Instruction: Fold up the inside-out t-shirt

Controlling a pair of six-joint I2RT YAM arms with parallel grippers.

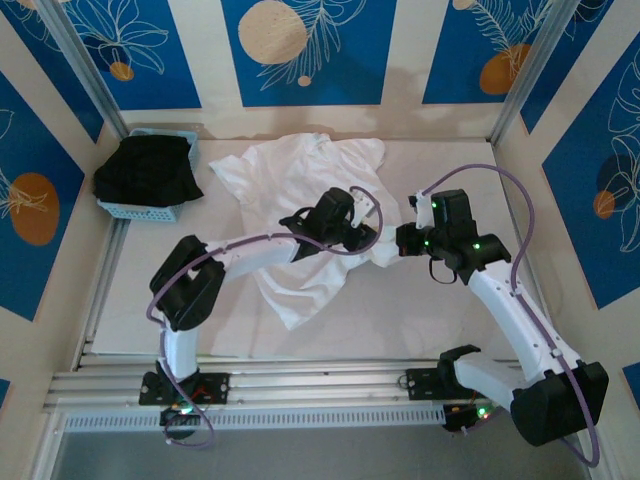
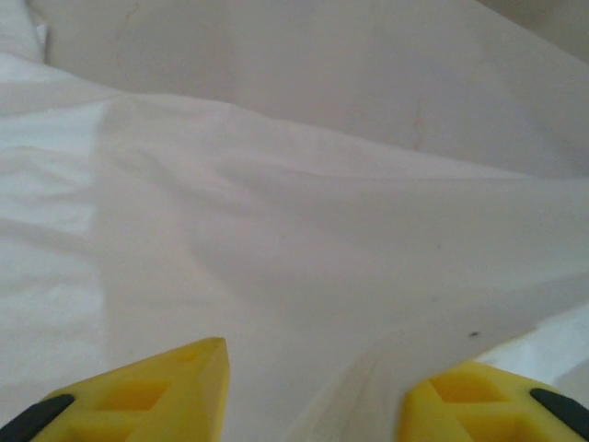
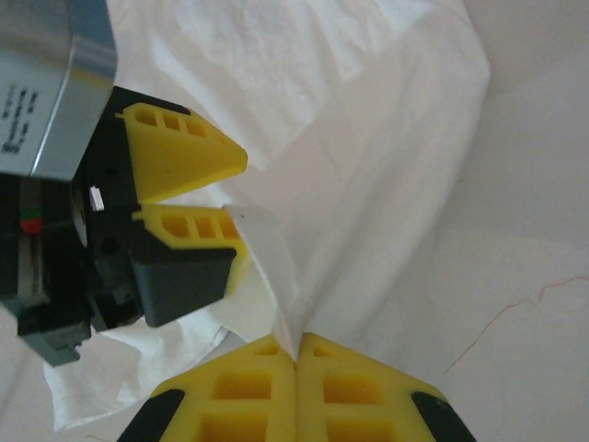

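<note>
The shirt [image 1: 300,185] is lying crumpled in the middle of the table [image 1: 450,320], a fold at its right edge being pinched in the clenched right gripper [image 3: 294,357], while the left gripper [image 2: 322,368] is hovering just beside it with jaws spread and bare tabletop is lying open to the right.

You see white t-shirt [image 1: 300,175] lying crumpled on middle of table [image 1: 440,310]. Left gripper [image 1: 368,236] and right gripper [image 1: 402,242] meet at its right edge, tips very close together. Black cloth [image 1: 145,170] sits in blue basket [image 1: 150,211], back left corner.
</note>
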